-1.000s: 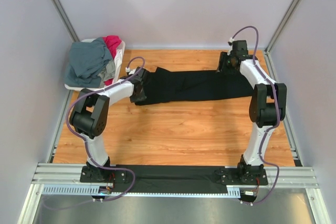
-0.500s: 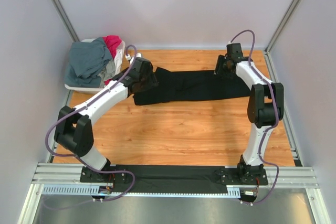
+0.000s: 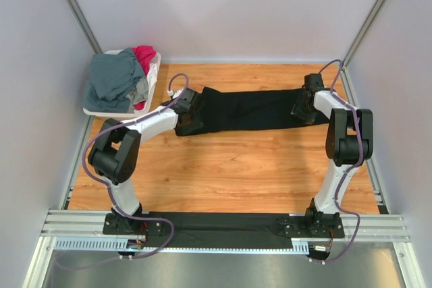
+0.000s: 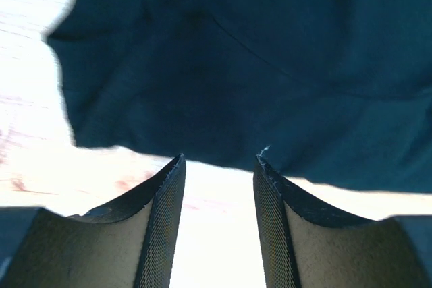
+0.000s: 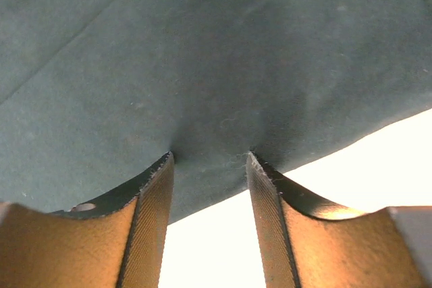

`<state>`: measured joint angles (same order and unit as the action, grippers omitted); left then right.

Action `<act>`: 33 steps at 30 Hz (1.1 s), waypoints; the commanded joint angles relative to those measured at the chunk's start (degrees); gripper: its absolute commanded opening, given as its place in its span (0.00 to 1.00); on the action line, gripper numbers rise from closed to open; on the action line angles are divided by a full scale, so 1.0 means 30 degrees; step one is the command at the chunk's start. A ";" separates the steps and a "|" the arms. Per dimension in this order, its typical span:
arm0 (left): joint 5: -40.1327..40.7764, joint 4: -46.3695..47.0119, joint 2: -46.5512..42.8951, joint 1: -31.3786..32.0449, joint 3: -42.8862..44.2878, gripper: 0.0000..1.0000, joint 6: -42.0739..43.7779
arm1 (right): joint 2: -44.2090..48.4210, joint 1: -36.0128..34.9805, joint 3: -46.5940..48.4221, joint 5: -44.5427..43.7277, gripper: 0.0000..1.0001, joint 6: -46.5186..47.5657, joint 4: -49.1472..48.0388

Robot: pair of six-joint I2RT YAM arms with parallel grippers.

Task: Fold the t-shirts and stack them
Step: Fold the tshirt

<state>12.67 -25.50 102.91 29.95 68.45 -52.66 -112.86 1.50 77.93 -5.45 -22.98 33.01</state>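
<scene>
A black t-shirt (image 3: 250, 109) lies folded into a long strip across the far half of the wooden table. My left gripper (image 3: 192, 117) is at its left end. In the left wrist view that gripper (image 4: 219, 158) is open, bare table between its fingers and its tips at the near edge of the black cloth (image 4: 236, 52). My right gripper (image 3: 304, 108) is at the strip's right end. In the right wrist view it (image 5: 209, 154) is open, its tips resting on the cloth (image 5: 202, 52), nothing pinched. A grey-blue t-shirt (image 3: 113, 80) and a magenta-red one (image 3: 144, 56) are heaped in the basket.
A white plastic basket (image 3: 154, 72) stands at the far left corner against the wall. Grey walls close in the table on three sides. A metal rail (image 3: 223, 224) with the arm bases runs along the near edge.
The left gripper swung up and back down onto the shirt's left end. The right gripper moved right and nearer, from the far edge to the right end.
</scene>
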 commanded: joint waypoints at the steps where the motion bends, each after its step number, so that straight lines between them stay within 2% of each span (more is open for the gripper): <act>1: 0.1022 0.0033 -0.0027 -0.0316 0.0037 0.51 -0.0200 | -0.0641 0.0584 -0.0078 -0.0965 0.49 -0.0307 -0.0136; 6: 0.1783 -0.0437 0.0031 -0.0580 -0.0313 0.51 -0.0345 | -0.0584 0.0907 -0.0313 -0.0703 0.48 -0.0337 -0.0252; 9: 0.1259 -0.0261 0.0673 -0.0727 -0.0461 0.47 -0.0608 | -0.0613 0.0907 -0.0313 -0.0323 0.45 -0.0366 -0.0253; 12: 0.1081 -0.0406 0.1230 -0.0814 -0.0432 0.41 -0.0901 | -0.0613 0.0907 -0.0342 -0.0320 0.41 -0.0366 -0.0254; 15: 0.1080 -0.0816 0.1437 -0.1224 -0.0490 0.30 -0.1107 | -0.0613 0.0907 -0.0284 -0.0730 0.38 -0.0220 -0.0049; 18: 0.1372 -0.1226 0.1088 -0.1693 -0.1104 0.25 -0.1225 | -0.0555 0.1024 -0.0342 -0.0906 0.35 -0.0249 0.0040; 23: 0.2017 -0.2135 0.0881 -0.1928 -0.1545 0.23 -0.0786 | -0.0671 0.1229 -0.0372 -0.1110 0.34 -0.0191 0.0157; 28: 0.1959 -0.2632 0.1436 -0.2074 -0.1429 0.23 0.0648 | -0.0672 0.1347 -0.0547 -0.1814 0.34 0.0014 0.0332; 33: 0.1520 -0.3013 0.1876 -0.2250 -0.0902 0.23 0.0739 | -0.0613 0.1551 -0.0811 -0.2254 0.34 0.0044 0.0391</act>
<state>15.20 -26.44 105.62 24.86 66.41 -53.28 -113.06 4.32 77.67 -6.63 -23.35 32.97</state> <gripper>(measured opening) 0.226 0.338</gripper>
